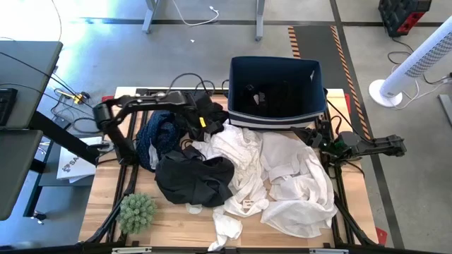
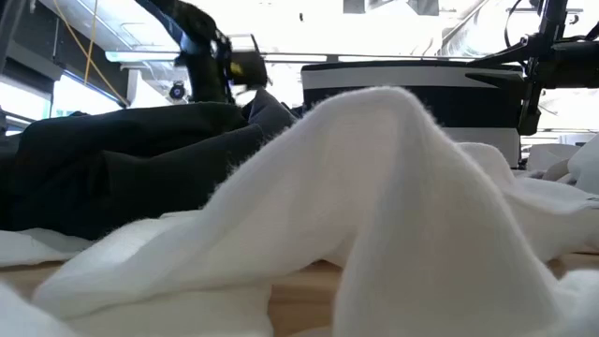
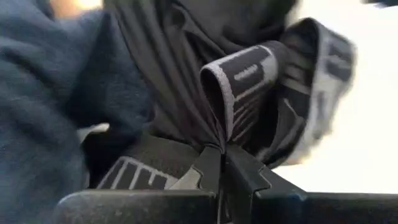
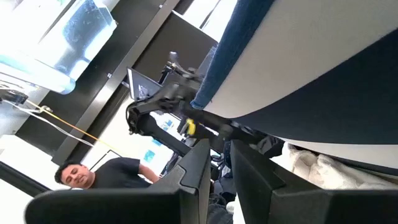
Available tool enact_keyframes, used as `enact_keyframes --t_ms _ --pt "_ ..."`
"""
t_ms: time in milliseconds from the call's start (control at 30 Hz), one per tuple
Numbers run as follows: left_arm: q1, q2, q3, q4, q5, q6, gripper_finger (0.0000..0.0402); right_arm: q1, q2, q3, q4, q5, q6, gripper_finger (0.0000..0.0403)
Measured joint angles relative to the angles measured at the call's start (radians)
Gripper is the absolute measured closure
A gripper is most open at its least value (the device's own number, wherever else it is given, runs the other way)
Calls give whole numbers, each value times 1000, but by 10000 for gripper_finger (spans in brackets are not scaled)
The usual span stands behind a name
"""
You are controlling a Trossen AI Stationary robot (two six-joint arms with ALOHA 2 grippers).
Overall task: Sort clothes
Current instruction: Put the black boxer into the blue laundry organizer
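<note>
My left gripper is at the far middle of the table, shut on a dark garment with a grey striped waistband; it also shows in the low view. A navy blue garment lies beside it and a black garment lies nearer. Several large white garments are spread over the table's right half. My right gripper waits at the right by the bin, its fingers a narrow gap apart, holding nothing. My left gripper pinches a folded loop of the grey striped waistband between its two fingertips. The band stands up from the fingers in a fold, and the dark cloth runs on beyond it. The garment's lower part rests on the pile.
A navy blue rectangular bin stands at the far right of the table. A green spiky plant stands at the near left corner. A white garment fills the low view. A person shows beyond the table.
</note>
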Motion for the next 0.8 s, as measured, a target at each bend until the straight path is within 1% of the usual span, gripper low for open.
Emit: enact_keyframes --t_ms 67,200,333,400,500,600,700,800 --pt "-7 -60 27 -35 -6 3 397 0 0 0 0 0 -1 344" --pt "-12 -197 84 -78 -59 -36 399 0 0 0 0 0 -1 344" --pt "-11 -331 149 -71 -141 -78 400 0 0 0 0 27 -1 344" --pt "-10 -388 182 -24 -177 -78 401 0 0 0 0 48 -1 344" --pt "-10 -453 224 139 -188 -43 401 0 0 0 0 64 -1 344" --pt "-10 -485 245 371 -179 -1 401 0 0 0 0 64 -1 344" --pt "-10 -486 260 596 -139 31 401 0 0 0 0 64 -1 344" --pt "-11 -461 276 781 -107 54 401 0 0 0 0 64 -1 344"
